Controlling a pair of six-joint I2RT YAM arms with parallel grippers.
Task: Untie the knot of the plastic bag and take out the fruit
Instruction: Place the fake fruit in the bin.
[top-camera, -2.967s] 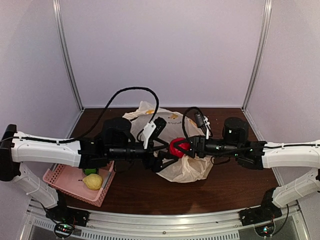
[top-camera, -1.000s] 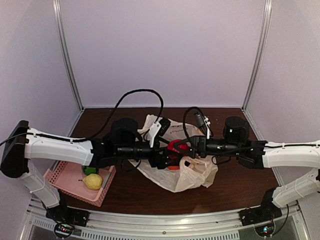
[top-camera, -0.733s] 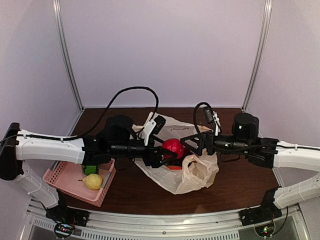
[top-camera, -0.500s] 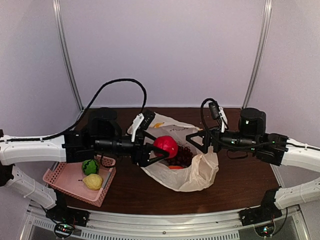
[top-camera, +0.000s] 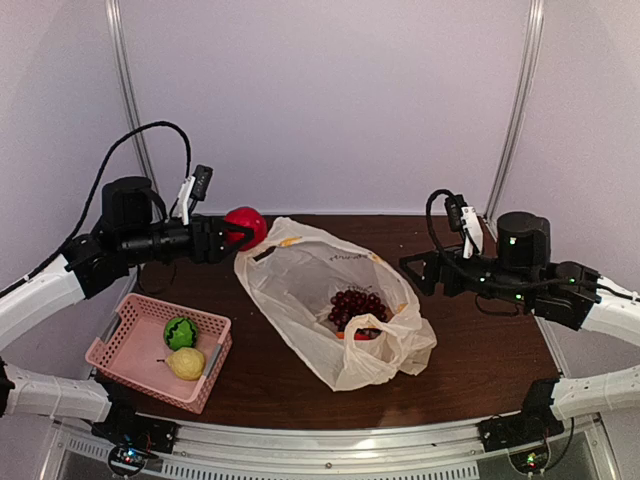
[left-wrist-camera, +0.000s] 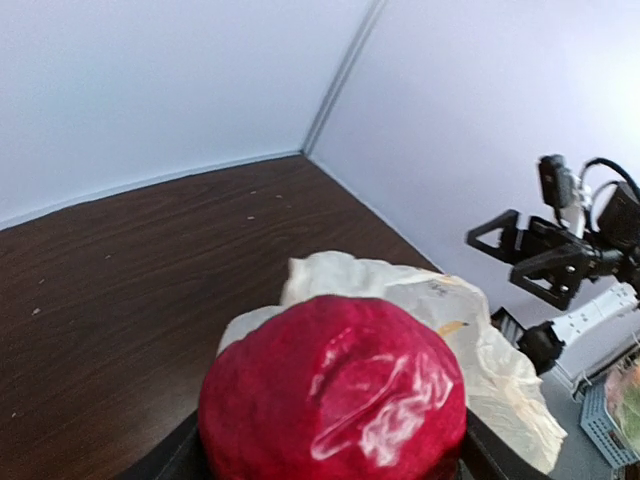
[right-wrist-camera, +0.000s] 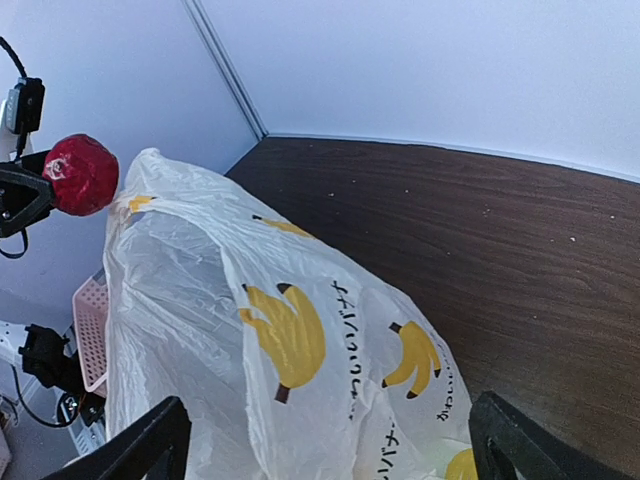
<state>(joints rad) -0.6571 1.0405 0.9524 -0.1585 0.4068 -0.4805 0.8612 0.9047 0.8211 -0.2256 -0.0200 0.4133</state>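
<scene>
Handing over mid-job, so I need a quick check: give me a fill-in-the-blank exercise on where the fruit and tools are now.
The left tool is shut on the round red ____.
The dark purple grape bunch lies inside the thin peach plastic ____.
The green striped ball and yellow pear sit in the pink perforated plastic ____.
The right tool stands ____, holding nothing.
Missing words: apple; bag; basket; open.
</scene>
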